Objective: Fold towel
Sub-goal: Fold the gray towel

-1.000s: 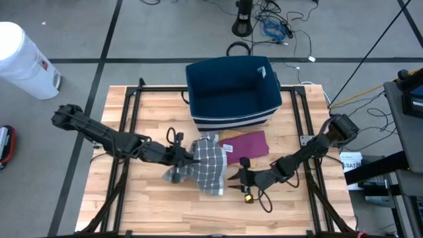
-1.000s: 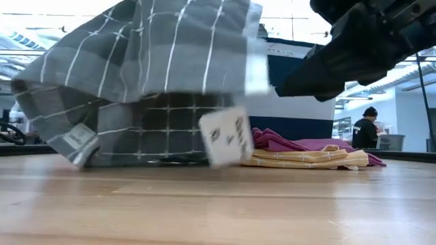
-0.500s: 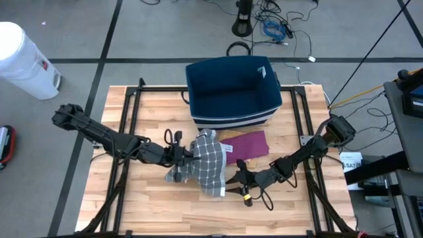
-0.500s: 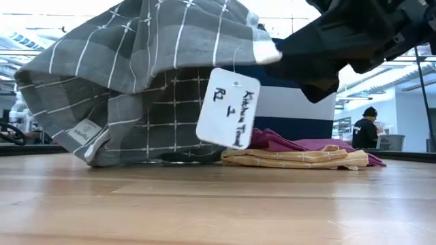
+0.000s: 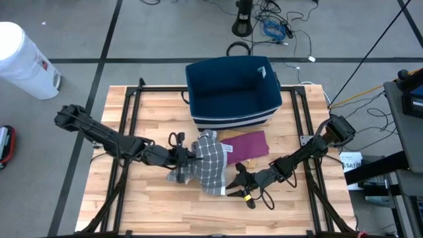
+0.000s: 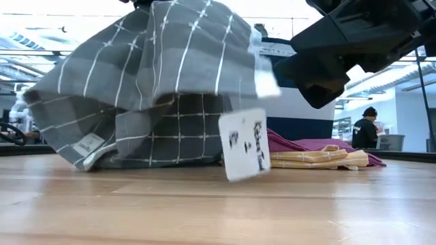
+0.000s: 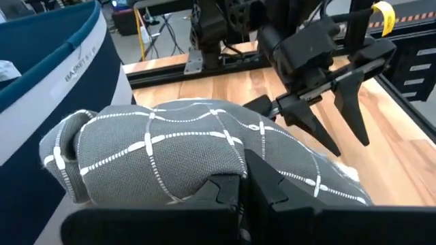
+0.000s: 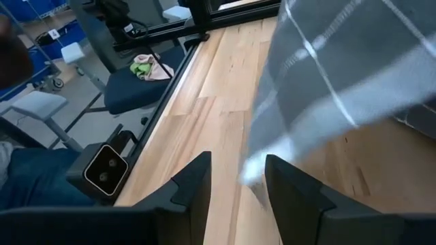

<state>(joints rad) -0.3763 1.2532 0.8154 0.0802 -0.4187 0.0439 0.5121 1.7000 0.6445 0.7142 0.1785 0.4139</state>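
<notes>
Mid-counter [image 5: 158, 205], left claw [image 5: 187, 157] clamped on grey checked towel [image 5: 206, 166], lifting it so a free edge hangs. Right claw [image 5: 232, 186] sits parted at that edge, holding nothing, likely ready to take the corner.

One camera hangs overhead and looks straight down, far enough off to take in the whole wooden table [image 5: 165, 211], both arms and the floor around. A second sits at table-top height, close in, looking level across the boards into the room behind. Each wrist carries its own camera, peering forward past that arm's dark fingers. The left one sits tight over the grey checked towel [image 7: 177, 156] at its jaws and faces the right gripper [image 7: 340, 129] beyond. The right one looks along the table edge, the same towel [image 8: 340, 75] just ahead of its jaws. All four views share that towel; overhead and low views also share the navy bin [image 5: 231, 89].
</notes>
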